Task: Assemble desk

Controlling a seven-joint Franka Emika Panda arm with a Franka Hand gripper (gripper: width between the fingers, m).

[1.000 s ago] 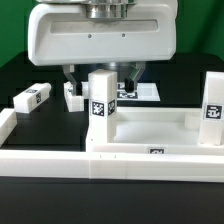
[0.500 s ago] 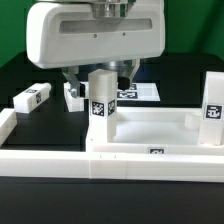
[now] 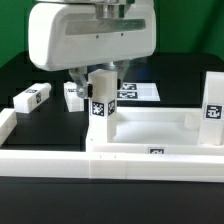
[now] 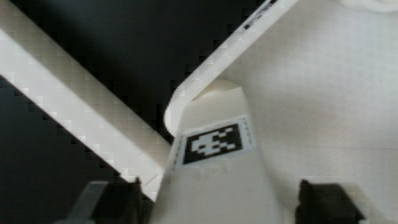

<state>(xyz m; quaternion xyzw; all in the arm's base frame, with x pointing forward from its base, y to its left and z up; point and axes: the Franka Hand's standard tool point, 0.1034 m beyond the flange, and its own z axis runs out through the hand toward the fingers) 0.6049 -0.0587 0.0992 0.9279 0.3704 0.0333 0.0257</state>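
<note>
The tabletop (image 3: 150, 126) lay against the low wall (image 3: 50, 160), with an upright leg (image 3: 100, 100) standing at its corner on the exterior view's left. Beyond that edge was open dark table, except for two loose legs (image 3: 32, 97). The gripper (image 3: 100, 76) hung over the upright leg, its fingers (image 4: 107, 200) spread on either side of it. I could not tell whether they touched it.

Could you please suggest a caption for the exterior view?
Open gripper straddles an upright desk leg on the tabletop; a second leg stands at the exterior view's right.
</note>
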